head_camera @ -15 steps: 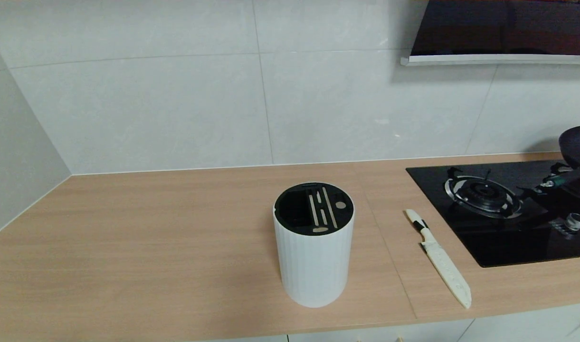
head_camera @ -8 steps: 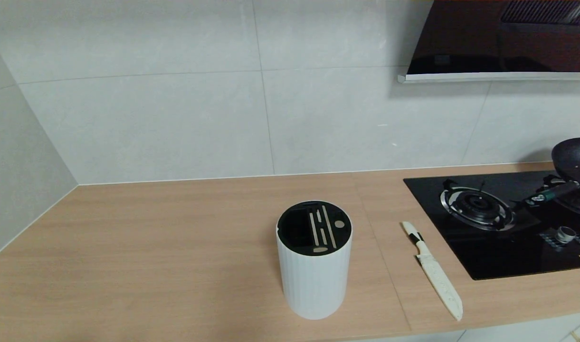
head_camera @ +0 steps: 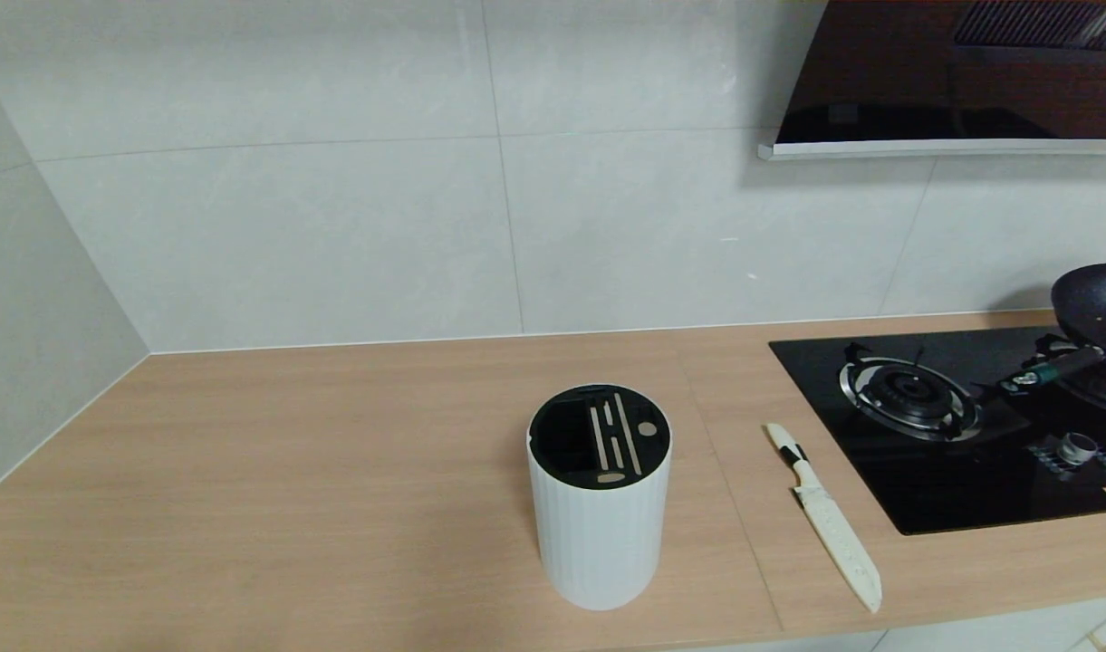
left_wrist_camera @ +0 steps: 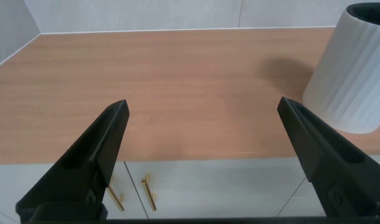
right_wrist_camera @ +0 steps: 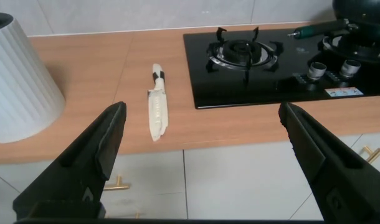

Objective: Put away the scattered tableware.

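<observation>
- Left gripper (left_wrist_camera: 201,104): low, just off the table (head_camera: 290,471) front edge, aimed across the top. Fingers (left_wrist_camera: 96,155) spread wide, holding nothing.
- Right gripper (right_wrist_camera: 201,107): same pose off the front edge. Fingers (right_wrist_camera: 93,155) wide apart, holding nothing.
- Knife (head_camera: 824,516): 1, flat on the table at 3 o'clock from the holder (head_camera: 600,525), well apart from it. Handle points to 11 o'clock, blade tip to 5 o'clock near the front edge. In the right wrist view the knife (right_wrist_camera: 157,112) lies ahead of the open fingers, not touched.
- Holder: 1, white ribbed cylinder, upright, black slotted top. Sits mid-table near the front edge.
- Hob (head_camera: 951,453): 1, at 2 o'clock from the knife, just beside it; 2 knobs (head_camera: 1073,445).
- Pan (head_camera: 1096,303): 1, on the hob's far-right burner.
</observation>
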